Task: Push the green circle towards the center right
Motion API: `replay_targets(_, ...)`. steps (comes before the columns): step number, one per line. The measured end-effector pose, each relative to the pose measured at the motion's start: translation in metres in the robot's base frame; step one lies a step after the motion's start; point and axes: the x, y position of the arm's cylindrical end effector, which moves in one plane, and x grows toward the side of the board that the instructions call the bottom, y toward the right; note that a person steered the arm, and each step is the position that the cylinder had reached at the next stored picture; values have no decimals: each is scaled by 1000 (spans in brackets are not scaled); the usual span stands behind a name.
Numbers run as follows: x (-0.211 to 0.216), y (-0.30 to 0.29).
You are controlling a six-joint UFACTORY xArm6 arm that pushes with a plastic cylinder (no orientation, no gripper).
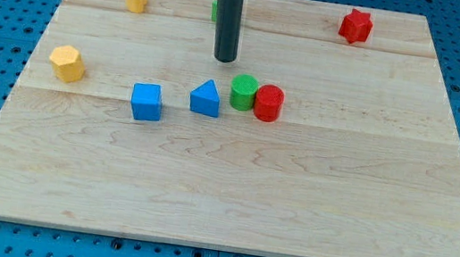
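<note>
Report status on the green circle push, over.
My tip above the green circle in view, slightly left, not touching. Green circle near board centre. Red cylinder touching its right side, in the push path.

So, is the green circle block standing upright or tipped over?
Upright: the green circle block rests on the wooden board, its flat round face up, touching the red cylinder block.
</note>
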Motion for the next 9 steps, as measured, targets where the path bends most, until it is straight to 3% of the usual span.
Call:
replay_targets(3,-2,0)
replay_targets(4,42,6)
replay_targets(5,63,10)
replay_targets(6,63,60)
replay_targets(8,97,24)
replay_targets(9,139,21)
